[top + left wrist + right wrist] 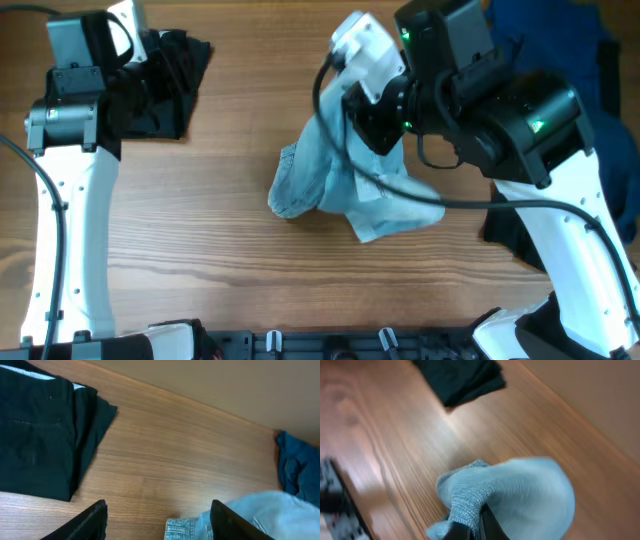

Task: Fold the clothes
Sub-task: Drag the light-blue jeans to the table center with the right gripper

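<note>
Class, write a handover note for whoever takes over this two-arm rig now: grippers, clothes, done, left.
Left gripper: open, empty, near the folded black garment.
Right gripper: shut on the pale blue denim shorts, bunched and partly lifted, centre.
Done: black garment lies folded at the left.
Left: fold the shorts, then the dark navy clothes heaped at the right edge.

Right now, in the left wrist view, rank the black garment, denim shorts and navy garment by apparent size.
1. black garment
2. denim shorts, cut off by the frame
3. navy garment, also cut off
Nearness to the camera may skew this.
</note>
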Action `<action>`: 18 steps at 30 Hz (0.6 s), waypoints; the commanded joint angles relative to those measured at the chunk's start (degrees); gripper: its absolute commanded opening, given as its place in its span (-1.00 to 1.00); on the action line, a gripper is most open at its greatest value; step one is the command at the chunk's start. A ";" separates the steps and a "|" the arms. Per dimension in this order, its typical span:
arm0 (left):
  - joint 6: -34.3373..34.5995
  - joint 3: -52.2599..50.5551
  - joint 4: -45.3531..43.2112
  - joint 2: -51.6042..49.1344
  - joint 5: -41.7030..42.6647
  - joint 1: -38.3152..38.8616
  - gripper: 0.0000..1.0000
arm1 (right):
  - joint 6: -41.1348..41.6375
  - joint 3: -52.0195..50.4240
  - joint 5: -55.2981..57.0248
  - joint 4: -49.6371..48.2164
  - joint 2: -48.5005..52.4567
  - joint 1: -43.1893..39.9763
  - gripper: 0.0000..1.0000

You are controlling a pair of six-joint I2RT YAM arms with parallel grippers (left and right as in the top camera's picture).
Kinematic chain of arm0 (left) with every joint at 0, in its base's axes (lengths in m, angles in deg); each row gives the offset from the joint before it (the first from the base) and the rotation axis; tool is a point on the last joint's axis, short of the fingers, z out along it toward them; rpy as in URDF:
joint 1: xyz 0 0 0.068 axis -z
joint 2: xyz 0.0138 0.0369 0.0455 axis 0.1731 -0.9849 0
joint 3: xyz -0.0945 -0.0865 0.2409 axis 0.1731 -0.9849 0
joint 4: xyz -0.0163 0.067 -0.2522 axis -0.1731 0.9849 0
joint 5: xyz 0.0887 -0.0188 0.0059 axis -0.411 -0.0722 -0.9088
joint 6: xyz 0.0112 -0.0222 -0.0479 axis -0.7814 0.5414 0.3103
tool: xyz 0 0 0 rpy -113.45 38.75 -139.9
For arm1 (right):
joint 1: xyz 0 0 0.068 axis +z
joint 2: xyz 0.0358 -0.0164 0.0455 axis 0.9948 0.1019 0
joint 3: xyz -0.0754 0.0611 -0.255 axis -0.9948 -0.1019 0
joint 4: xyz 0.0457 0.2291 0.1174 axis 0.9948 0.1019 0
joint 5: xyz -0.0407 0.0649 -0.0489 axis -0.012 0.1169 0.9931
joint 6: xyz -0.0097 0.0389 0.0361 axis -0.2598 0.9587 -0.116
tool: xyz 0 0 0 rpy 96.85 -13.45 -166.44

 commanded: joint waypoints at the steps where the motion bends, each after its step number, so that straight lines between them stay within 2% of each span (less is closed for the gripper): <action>1: -0.11 0.85 0.81 -0.17 5.62 1.11 0.24 | -16.92 -0.13 -5.84 -0.96 0.33 0.28 -0.91; 6: -3.15 0.85 1.46 -6.43 9.07 7.10 0.31 | -18.56 -0.13 -7.48 -3.63 0.33 -0.44 -0.91; 12: -4.42 0.85 1.07 -17.31 9.99 11.67 0.47 | -14.27 -0.13 -11.85 -3.98 0.35 -4.61 -0.91; 18: -6.43 0.85 -1.07 -27.52 20.33 11.93 0.56 | -12.33 -0.13 -15.91 -4.17 0.35 -9.94 -0.91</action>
